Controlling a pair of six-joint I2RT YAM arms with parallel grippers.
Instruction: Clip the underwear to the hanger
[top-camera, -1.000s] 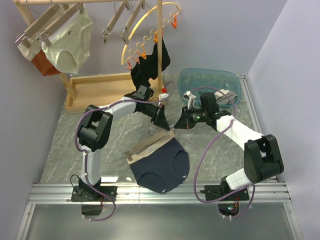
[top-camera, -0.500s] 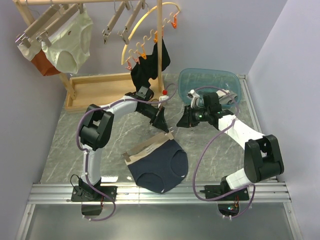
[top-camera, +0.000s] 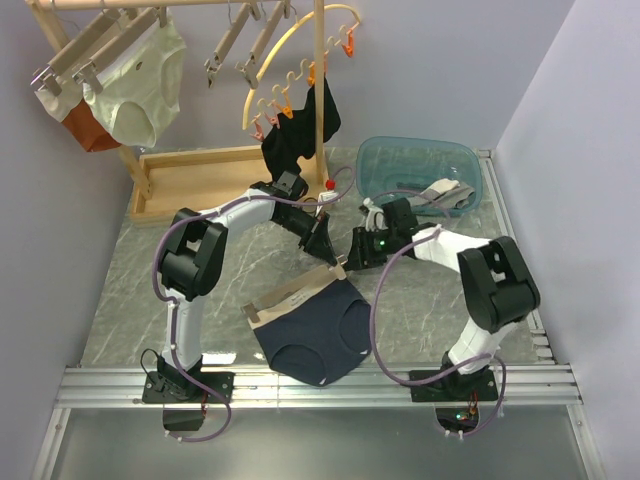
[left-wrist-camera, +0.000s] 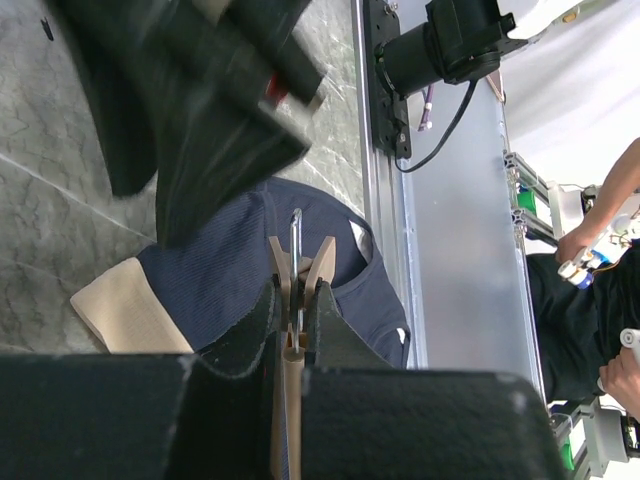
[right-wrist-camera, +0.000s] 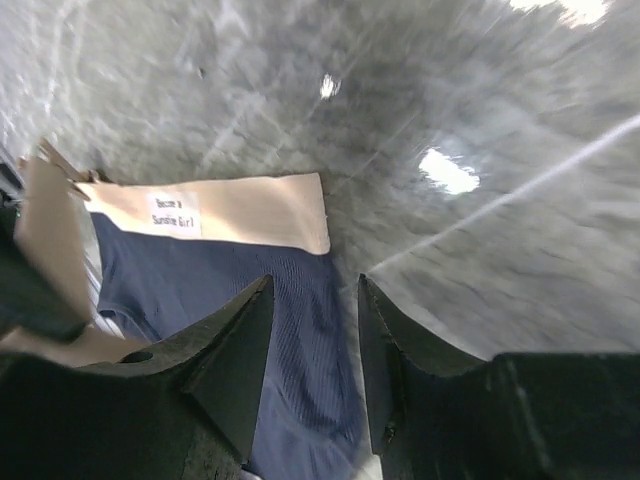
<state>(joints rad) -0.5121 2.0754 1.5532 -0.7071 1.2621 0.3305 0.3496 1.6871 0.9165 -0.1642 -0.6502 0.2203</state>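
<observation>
The navy underwear (top-camera: 318, 335) with its beige waistband (top-camera: 262, 318) lies on the marble table, near centre. The light-wood hanger (top-camera: 295, 290) lies along the waistband. My left gripper (top-camera: 325, 245) is shut on the hanger's right end; in the left wrist view the gripper (left-wrist-camera: 297, 300) pinches the wooden clip and metal wire (left-wrist-camera: 296, 235) above the underwear (left-wrist-camera: 225, 280). My right gripper (top-camera: 356, 250) is open, just right of that end. In the right wrist view the gripper (right-wrist-camera: 312, 285) hovers over the underwear's edge (right-wrist-camera: 300, 330), below the labelled waistband (right-wrist-camera: 250, 212).
A drying rack at the back holds cream briefs (top-camera: 135, 85), spare wood hangers (top-camera: 235, 45) and a yellow curved hanger (top-camera: 300, 55) with a black garment (top-camera: 300, 130). A wooden tray (top-camera: 200, 180) sits back left, a blue tub (top-camera: 420, 165) back right.
My right gripper has moved left and down toward the hanger's right end and the underwear. The hanger and underwear have shifted slightly left. The left gripper has kept its hold.
</observation>
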